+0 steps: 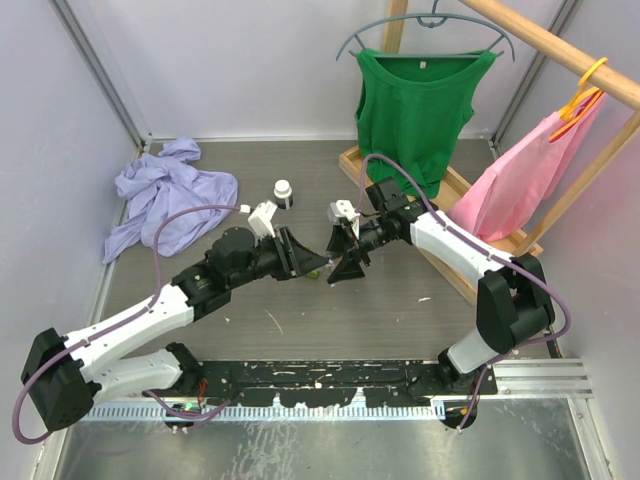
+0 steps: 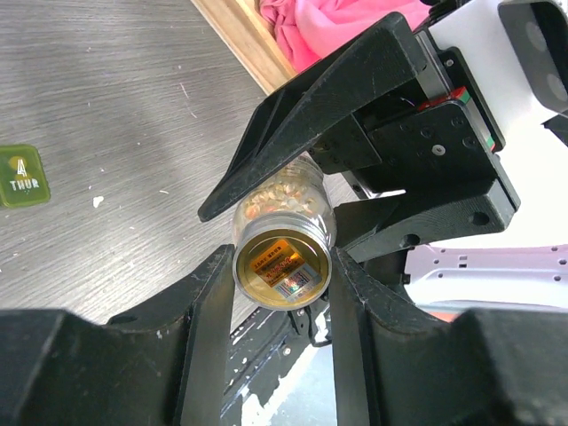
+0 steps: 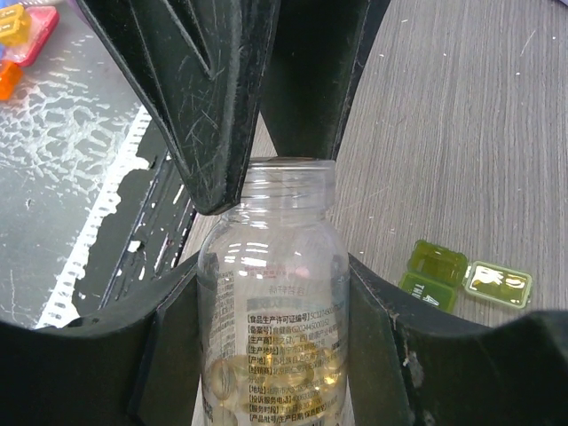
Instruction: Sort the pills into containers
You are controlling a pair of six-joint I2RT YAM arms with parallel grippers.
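Overhead, left gripper (image 1: 308, 258) and right gripper (image 1: 347, 262) meet on the pill bottle (image 2: 284, 209); left wrist: fingers (image 2: 209, 319) pinch its neck; right wrist: fingers (image 3: 169, 355) clamp its body, probably steadying it, green container (image 3: 439, 266) lying open near the bottle.

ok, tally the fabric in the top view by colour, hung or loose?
Green top, hung: 1
Pink garment, hung: 1
Lavender cloth, loose in a heap on the table: 1 (I cannot tell whether it is a single piece)
Total: 3
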